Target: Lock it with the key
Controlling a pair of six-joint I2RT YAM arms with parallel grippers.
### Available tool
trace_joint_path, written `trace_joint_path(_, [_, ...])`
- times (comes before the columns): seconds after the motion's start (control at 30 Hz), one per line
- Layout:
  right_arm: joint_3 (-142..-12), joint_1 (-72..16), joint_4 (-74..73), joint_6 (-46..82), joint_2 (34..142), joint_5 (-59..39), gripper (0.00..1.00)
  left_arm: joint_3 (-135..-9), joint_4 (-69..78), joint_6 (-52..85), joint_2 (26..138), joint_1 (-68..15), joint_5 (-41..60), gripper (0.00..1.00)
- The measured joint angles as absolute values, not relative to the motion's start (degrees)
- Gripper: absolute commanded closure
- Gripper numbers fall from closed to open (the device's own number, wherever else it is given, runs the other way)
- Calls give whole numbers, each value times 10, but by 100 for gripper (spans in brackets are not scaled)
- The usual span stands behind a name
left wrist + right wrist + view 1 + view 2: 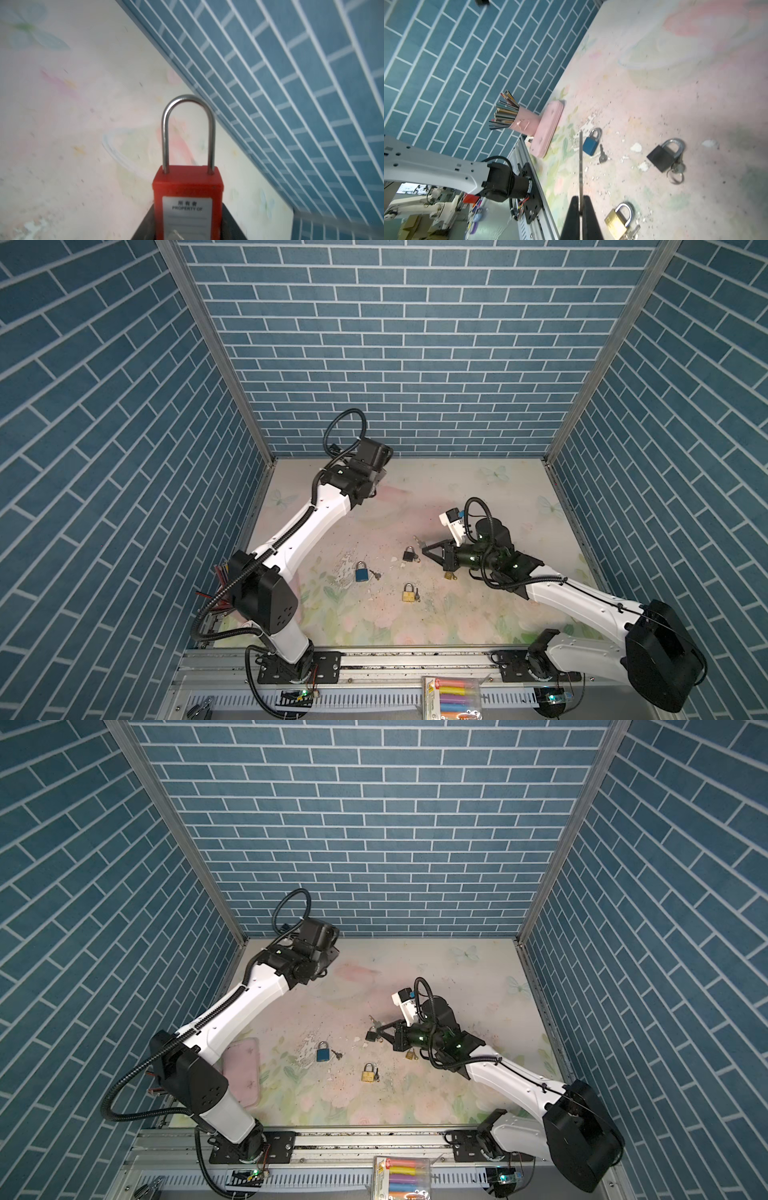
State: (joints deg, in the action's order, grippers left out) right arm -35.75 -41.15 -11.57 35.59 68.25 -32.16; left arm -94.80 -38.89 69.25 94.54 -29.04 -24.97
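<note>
While my left gripper (188,220) clamps the red padlock (188,193), both shackle legs meeting its body, it hangs left of centre in both top views, near the back wall. My right gripper (580,199), right of centre, pinches the key (580,162). Blue padlock (361,571), black padlock (409,553) and brass padlock (408,592) lie mid-counter (478,614).

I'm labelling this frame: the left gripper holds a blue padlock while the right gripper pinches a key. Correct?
Not quite: the padlock in the left gripper is red, not blue, as the left wrist view shows. The right gripper does pinch a key.
</note>
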Motion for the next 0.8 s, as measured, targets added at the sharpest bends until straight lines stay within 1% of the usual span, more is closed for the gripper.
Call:
trace_joint_path(0.07, [-357, -411, -106, 356, 682, -323, 100, -945, -382, 692, 935, -289, -268, 100])
trace_joint_path(0.17, [-363, -411, -84, 355, 682, -316, 100, -934, -360, 679, 922, -306, -268, 100])
trace_joint_path(0.33, [-400, -390, -23, 355, 680, -282, 100, -919, -342, 604, 932, -335, -261, 100])
trace_joint_path(0.57, [-431, -323, 13, 356, 678, -263, 100, -909, -354, 483, 1014, -416, -267, 100])
trace_joint_path(0.7, [-444, -295, 33, 356, 711, -268, 100, -879, -364, 440, 1067, -447, -260, 100])
trace_joint_path(0.8, [-446, -283, 43, 357, 741, -276, 100, -857, -361, 417, 1093, -451, -241, 100])
